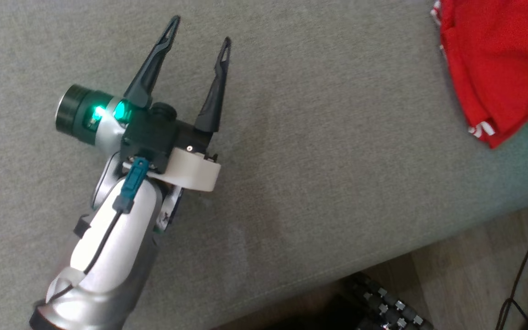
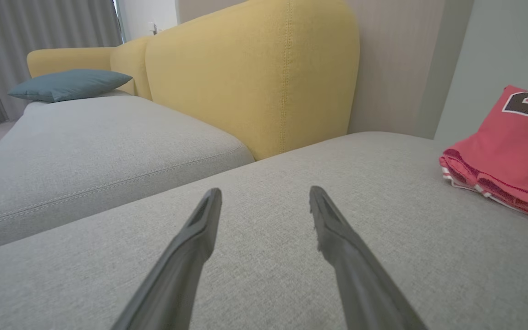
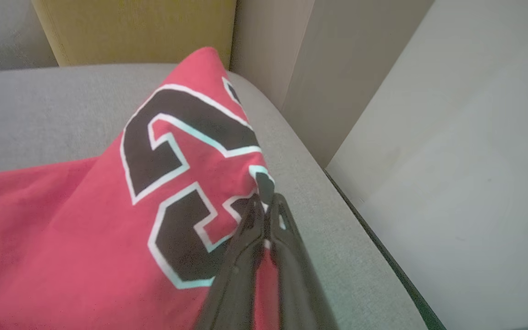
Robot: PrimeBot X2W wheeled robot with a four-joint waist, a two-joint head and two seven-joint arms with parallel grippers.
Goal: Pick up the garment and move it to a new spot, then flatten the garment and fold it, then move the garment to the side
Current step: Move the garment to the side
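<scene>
As it lies folded, garment (image 3: pixel 62 238) red (black numerals) | right fingers (image 3: pixel 245 256) pinch it | left fingers (image 1: pixel 154 64) wide

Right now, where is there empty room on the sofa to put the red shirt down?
Widest bare patch: the grey seat cushion between the open left fingers and the red jersey. The neighbouring cushion, bordered by the yellow backrest and the teal pillow, is bare too. Crowded: the corner by the wall, where the right fingers pinch the jersey.
</scene>
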